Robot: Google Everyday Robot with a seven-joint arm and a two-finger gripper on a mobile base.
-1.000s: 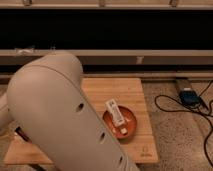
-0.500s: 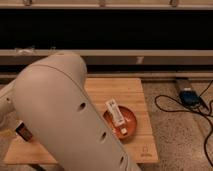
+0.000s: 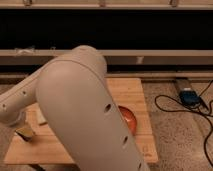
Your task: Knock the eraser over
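Over the wooden table (image 3: 127,92), the robot's bulky white arm (image 3: 80,110) reaches down to the left and blocks most of what I can see. Its gripper (image 3: 19,121) sits low at the table's left edge; open or closed, I cannot tell. Just below it is the eraser (image 3: 24,133), tan with a dark face. A pale block (image 3: 41,118) lies close by, and a red bowl (image 3: 130,120) peeks out on the right.

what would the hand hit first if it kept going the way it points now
The hand is hidden behind the arm at the left edge. That link heads down-left, so probably the eraser just below it; depth is unclear.
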